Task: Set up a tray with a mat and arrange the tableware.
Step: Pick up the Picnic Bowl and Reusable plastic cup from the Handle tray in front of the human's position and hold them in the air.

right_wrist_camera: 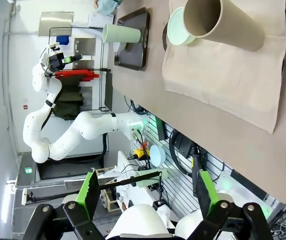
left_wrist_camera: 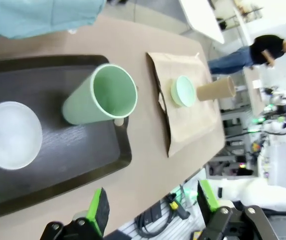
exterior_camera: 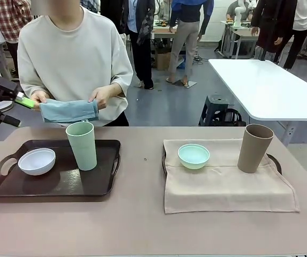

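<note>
pale green cup (exterior_camera: pixel 82 144) upright, mouth up | brown cup (exterior_camera: pixel 254 148) upright, mouth up

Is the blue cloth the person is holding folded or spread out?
Folded. The blue cloth shows as a compact, layered rectangle gripped at both ends by the person's hands, off the dark tray.
</note>
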`<state>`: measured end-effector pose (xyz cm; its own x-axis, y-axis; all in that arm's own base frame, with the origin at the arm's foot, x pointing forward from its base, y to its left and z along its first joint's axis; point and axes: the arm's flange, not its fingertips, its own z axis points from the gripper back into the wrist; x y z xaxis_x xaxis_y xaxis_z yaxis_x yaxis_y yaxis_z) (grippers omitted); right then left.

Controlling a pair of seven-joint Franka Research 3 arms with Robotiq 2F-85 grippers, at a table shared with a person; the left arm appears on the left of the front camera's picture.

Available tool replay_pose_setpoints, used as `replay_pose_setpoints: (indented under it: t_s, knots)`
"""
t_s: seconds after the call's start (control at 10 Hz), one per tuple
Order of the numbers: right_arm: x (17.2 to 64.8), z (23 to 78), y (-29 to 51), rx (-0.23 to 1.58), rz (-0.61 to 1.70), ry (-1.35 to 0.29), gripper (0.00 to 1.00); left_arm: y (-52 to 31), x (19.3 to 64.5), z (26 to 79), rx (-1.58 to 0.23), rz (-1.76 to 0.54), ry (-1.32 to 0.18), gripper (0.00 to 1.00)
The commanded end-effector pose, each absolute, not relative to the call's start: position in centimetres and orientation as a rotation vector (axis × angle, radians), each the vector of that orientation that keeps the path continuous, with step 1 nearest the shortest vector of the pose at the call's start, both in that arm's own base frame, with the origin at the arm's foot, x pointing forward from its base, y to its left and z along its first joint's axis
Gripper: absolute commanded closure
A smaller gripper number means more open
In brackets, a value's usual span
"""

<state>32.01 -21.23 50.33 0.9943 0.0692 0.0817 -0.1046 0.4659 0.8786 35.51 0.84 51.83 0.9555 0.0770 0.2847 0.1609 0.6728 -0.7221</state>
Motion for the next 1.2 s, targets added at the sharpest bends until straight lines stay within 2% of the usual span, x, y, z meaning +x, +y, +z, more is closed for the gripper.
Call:
replay_pose_setpoints:
  t_s: [0.0, 0.4, 1.1]
  knots:
    - [32.0, 50.3, -21.3, 1.093, 0.116, -0.041, 0.0, 7.1, 35.8, 52.3, -0.884, -0.009, -0.239, 0.07]
    - [32.1, 50.4, -21.2, 1.075, 0.103, -0.034, 0.0, 13.4, 35.1, 51.9, -0.923, 0.082, -0.226, 0.07]
    - [32.1, 50.3, -21.1, 1.08, 0.108, -0.034, 0.0, 12.6, 34.6, 51.9, -0.916, 0.075, -0.224, 0.07]
